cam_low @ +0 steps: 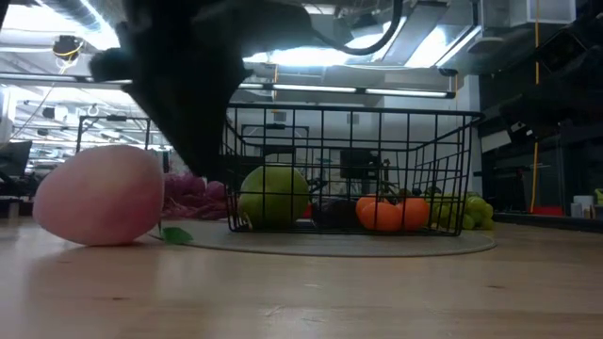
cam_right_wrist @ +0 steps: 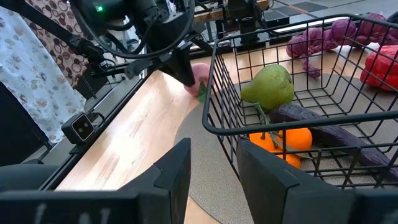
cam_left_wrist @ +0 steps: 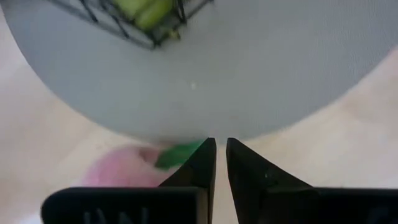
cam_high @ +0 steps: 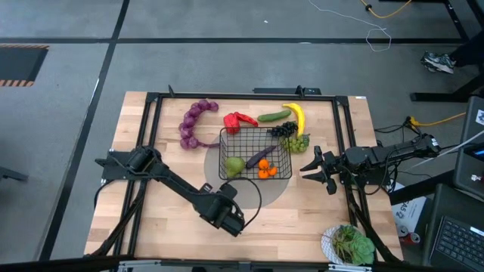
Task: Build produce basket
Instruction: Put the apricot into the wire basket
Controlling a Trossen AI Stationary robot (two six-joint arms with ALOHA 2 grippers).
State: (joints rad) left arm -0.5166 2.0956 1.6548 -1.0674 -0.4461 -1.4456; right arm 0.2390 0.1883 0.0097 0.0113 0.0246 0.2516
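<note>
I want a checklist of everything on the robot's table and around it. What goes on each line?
Surface: wooden table with a grey round mat.
Job's things: basket holds pear, eggplant, oranges; peach lies outside it on the wood; purple onion string, red pepper, cucumber, banana and grapes lie behind the basket.
Clutter: potted greens at the corner.
Grippers: left gripper nearly shut, by the peach; right gripper beside the basket.
Cables: loose cords on the floor.
Surroundings: desks, a shoe.
</note>
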